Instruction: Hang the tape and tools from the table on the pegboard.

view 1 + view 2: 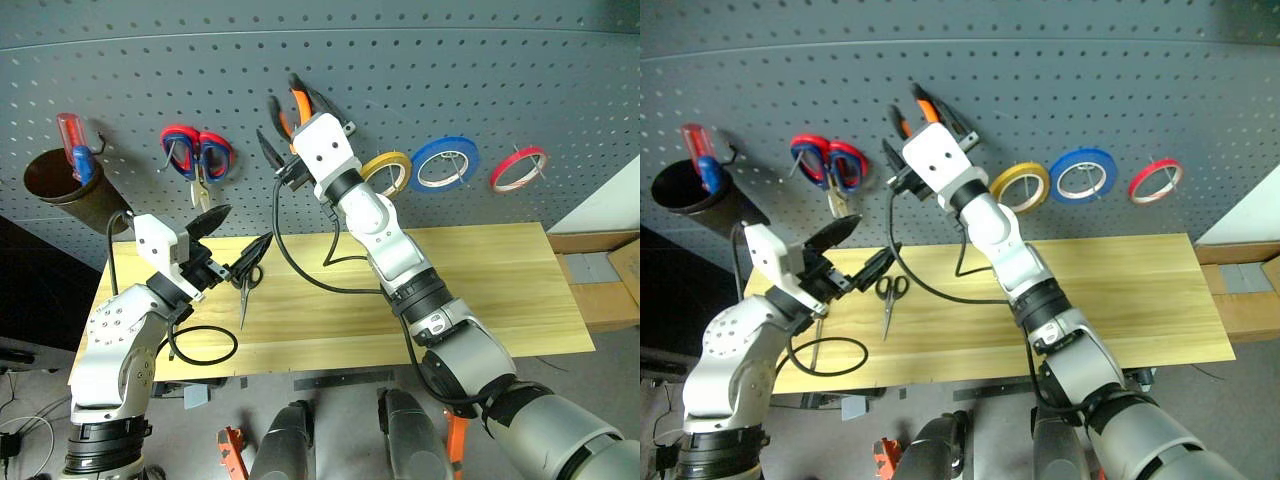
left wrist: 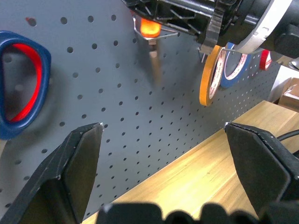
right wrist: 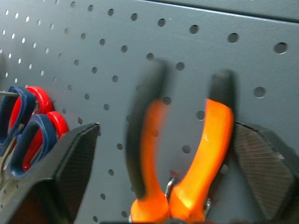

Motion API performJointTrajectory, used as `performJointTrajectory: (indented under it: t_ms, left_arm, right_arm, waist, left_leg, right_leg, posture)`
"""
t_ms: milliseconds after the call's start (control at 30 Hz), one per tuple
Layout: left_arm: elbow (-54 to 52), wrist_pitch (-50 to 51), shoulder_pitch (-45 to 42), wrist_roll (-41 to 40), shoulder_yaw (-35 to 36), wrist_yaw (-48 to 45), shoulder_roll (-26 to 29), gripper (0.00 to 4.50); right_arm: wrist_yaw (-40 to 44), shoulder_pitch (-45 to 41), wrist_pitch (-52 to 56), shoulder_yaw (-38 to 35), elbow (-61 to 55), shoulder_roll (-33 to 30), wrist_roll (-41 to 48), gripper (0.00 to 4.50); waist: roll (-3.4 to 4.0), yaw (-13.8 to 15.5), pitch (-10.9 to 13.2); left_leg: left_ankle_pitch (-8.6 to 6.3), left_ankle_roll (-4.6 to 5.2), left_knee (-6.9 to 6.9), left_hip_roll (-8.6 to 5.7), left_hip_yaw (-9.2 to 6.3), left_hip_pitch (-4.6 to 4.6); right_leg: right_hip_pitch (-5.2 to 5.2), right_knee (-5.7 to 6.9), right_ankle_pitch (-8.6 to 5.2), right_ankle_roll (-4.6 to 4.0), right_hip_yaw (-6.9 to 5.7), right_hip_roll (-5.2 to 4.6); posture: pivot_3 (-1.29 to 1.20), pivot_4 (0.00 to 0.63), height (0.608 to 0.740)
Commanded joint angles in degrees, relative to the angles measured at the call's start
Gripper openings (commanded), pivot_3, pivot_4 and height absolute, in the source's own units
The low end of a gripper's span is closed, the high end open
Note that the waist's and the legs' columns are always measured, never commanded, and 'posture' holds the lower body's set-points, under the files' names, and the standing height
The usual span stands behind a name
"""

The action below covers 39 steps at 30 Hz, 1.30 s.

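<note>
Left pincer [image 1: 225, 245] spread above black-handled scissors [image 1: 247, 285]; right pincer [image 1: 283, 128] spread around pliers [image 1: 300, 105], twelve o'clock; yellow tape [image 1: 387, 172] hung.

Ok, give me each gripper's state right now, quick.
Left gripper: open, holding nothing, above the table.
Right gripper: open, fingers either side of the pliers at the pegboard.

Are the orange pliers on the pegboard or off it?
On: the pliers hang handles-up against the pegboard, between the open right claw fingers.
</note>
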Motion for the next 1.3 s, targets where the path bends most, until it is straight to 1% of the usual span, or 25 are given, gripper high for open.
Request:
performJointTrajectory:
  t_ms: [33, 133, 300, 533, 633, 767, 800, 867, 933, 1000, 1067, 1133, 1300]
  left_arm:
    - [-0.20, -1.42, -0.44, 0.56, 0.29, 0.20, -0.08, 4.47]
    - [0.24, -1.15, -0.76, 0.77, 0.22, 0.54, -0.24, 4.47]
    - [-0.32, 0.71, 0.18, 1.17, -0.57, 1.37, -0.32, 4.47]
    - [-1.66, 3.56, 3.14, 1.57, -2.25, 2.24, -0.58, 4.47]
    - [-1.78, 4.84, 3.64, 1.73, -2.78, 2.94, -0.55, 4.47]
    - [-1.36, 7.82, 4.72, 1.94, -3.37, 3.54, 0.07, 4.49]
    - [-1.38, 8.58, 5.38, 2.09, -3.70, 3.11, 0.58, 4.49]
    - [-1.07, 10.92, 6.64, 4.10, -4.67, 4.54, 1.55, 4.49]
    - [-1.15, 13.05, 7.36, 5.62, -5.30, 6.46, 1.96, 4.49]
    - [-1.39, 15.75, 7.37, 7.54, -5.52, 9.50, 1.88, 4.49]
    - [0.00, 21.78, 6.19, 11.72, -6.56, 14.84, 2.47, 4.49]
    - [1.79, 27.02, 4.61, 13.70, -7.03, 18.01, 2.56, 4.49]
    - [8.78, 34.04, -1.54, 15.13, -6.93, 22.51, 0.01, 4.49]
  right_arm:
    - [-1.79, -0.51, 1.41, -1.34, -1.71, -0.30, -0.21, 4.45]
    - [-1.89, -0.32, 2.18, -1.45, -3.06, -0.47, -0.15, 4.45]
    - [-0.62, 2.63, 7.92, -2.77, -14.97, -3.28, -0.16, 4.45]
    - [5.17, 12.65, 23.80, -3.97, -40.80, -8.52, 1.25, 4.45]
    - [7.35, 15.47, 29.68, -4.62, -48.26, -9.18, 3.09, 4.45]
    - [14.77, 19.48, 40.17, -7.57, -58.41, -10.38, 14.29, 4.48]
    - [17.10, 20.50, 44.54, -8.14, -60.50, -10.97, 18.19, 4.48]
    - [22.77, 23.46, 54.69, -9.14, -65.25, -13.50, 27.40, 4.48]
    - [26.37, 26.16, 61.41, -9.45, -68.92, -16.66, 33.45, 4.48]
    - [27.10, 28.12, 65.66, -9.22, -71.07, -19.30, 36.20, 4.48]
    - [27.56, 29.94, 70.19, -8.48, -72.87, -21.33, 39.15, 4.48]
    - [27.35, 30.80, 73.01, -7.61, -73.77, -22.51, 40.91, 4.48]
    - [22.62, 31.20, 78.37, -4.52, -71.91, -22.33, 40.52, 4.48]
  waist:
    - [0.00, 0.01, 0.00]
    - [0.00, 0.02, 0.00]
    - [0.00, 0.30, 0.00]
    - [-0.01, 0.27, 0.00]
    - [-0.01, 0.13, 0.01]
    - [0.00, -0.04, 0.01]
    - [0.00, -0.05, 0.01]
    - [0.00, -0.06, 0.01]
    - [0.00, 0.06, 0.03]
    - [0.01, 0.16, 0.08]
    - [-0.02, 0.19, 0.09]
    - [-0.05, 0.08, 0.11]
    - [-0.17, 0.09, 0.19]
  left_leg:
    - [-0.02, 0.04, 0.00, 0.02, -0.03, 0.02]
    - [-0.04, 0.08, 0.00, 0.08, -0.08, 0.02]
    - [0.03, -0.05, 0.00, 0.07, -0.11, -0.01]
    - [0.02, -0.05, -0.14, 0.07, -0.06, -0.03]
    - [-0.05, 0.08, -0.14, 0.08, -0.06, -0.03]
    - [-0.07, 0.11, -0.15, 0.13, -0.03, -0.01]
    - [-0.07, 0.11, -0.15, 0.13, -0.03, -0.02]
    - [-0.07, 0.11, -0.16, 0.16, -0.03, -0.01]
    - [-0.10, 0.17, -0.18, 0.20, -0.04, -0.01]
    - [-0.12, 0.20, -0.18, 0.20, -0.04, -0.03]
    - [-0.12, 0.20, -0.18, 0.15, -0.03, -0.03]
    - [-0.12, 0.21, -0.17, 0.10, -0.05, -0.01]
    - [-0.12, 0.20, -0.14, 0.10, -0.04, 0.00]
  right_leg:
    - [0.02, 0.01, 0.02, -0.03, -0.02, 0.04]
    - [0.02, 0.03, 0.05, -0.08, -0.06, 0.12]
    - [0.01, 0.00, 0.05, -0.09, -0.07, 0.12]
    - [-0.02, -0.11, 0.05, -0.08, -0.04, 0.10]
    - [-0.03, -0.11, 0.05, -0.08, -0.03, 0.11]
    - [-0.03, -0.10, 0.05, -0.08, -0.01, 0.13]
    - [-0.03, -0.11, 0.05, -0.08, -0.01, 0.13]
    - [-0.01, -0.14, 0.05, -0.08, -0.01, 0.13]
    - [0.02, -0.19, 0.05, -0.08, -0.01, 0.12]
    - [0.02, -0.26, 0.05, -0.08, -0.02, 0.11]
    - [0.03, -0.26, 0.04, -0.08, -0.02, 0.10]
    - [0.03, -0.23, 0.04, -0.08, -0.04, 0.12]
    - [0.02, -0.14, 0.04, -0.07, -0.05, 0.16]
  posture:
    - [-0.01, 0.306, 0.740]
    - [-0.01, 0.306, 0.740]
    - [-0.02, 0.305, 0.740]
    - [-0.03, 0.309, 0.740]
    - [-0.04, 0.313, 0.740]
    - [-0.05, 0.314, 0.740]
    - [-0.05, 0.315, 0.740]
    - [-0.06, 0.318, 0.740]
    - [-0.07, 0.319, 0.740]
    - [-0.07, 0.321, 0.740]
    - [-0.06, 0.322, 0.740]
    - [-0.06, 0.326, 0.740]
    - [-0.07, 0.333, 0.740]
